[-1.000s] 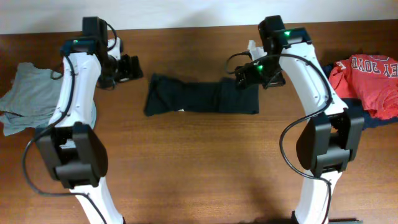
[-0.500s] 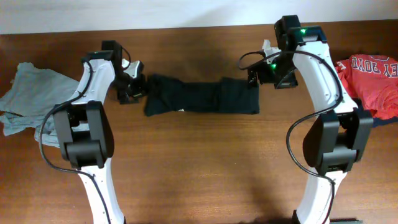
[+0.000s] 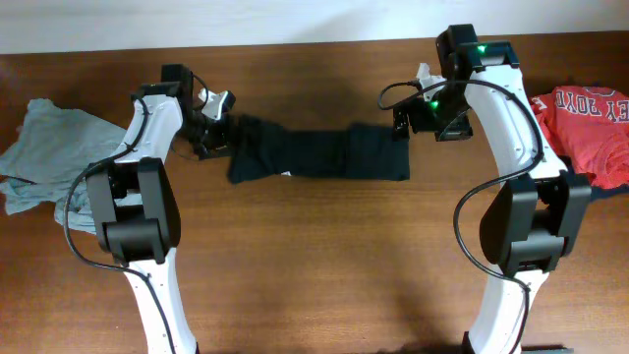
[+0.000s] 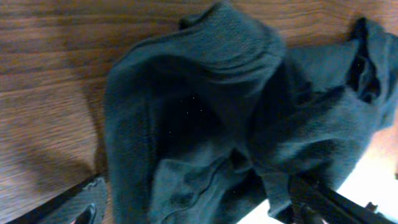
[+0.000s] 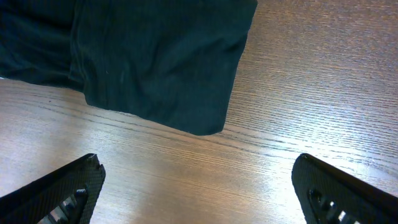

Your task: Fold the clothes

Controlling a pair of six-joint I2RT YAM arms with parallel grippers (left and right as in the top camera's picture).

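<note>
The black T-shirt (image 3: pixel 319 152) lies folded into a long horizontal strip across the middle of the table. My left gripper (image 3: pixel 218 126) is at the strip's bunched left end; in the left wrist view the dark fabric (image 4: pixel 205 118) fills the space between my spread fingers (image 4: pixel 196 214), which are open around it. My right gripper (image 3: pixel 405 118) hovers just at the strip's right end, open and empty; the right wrist view shows the shirt's corner (image 5: pixel 155 62) ahead of the wide-open fingers (image 5: pixel 196 186) over bare wood.
A pale grey-blue shirt (image 3: pixel 49 152) lies crumpled at the far left. A red shirt with white lettering (image 3: pixel 585 123) lies at the far right over something dark. The table's back edge meets a white wall.
My left gripper has moved down and slightly right to the black shirt's left end. My right gripper shifted slightly right, off the shirt's right end.
</note>
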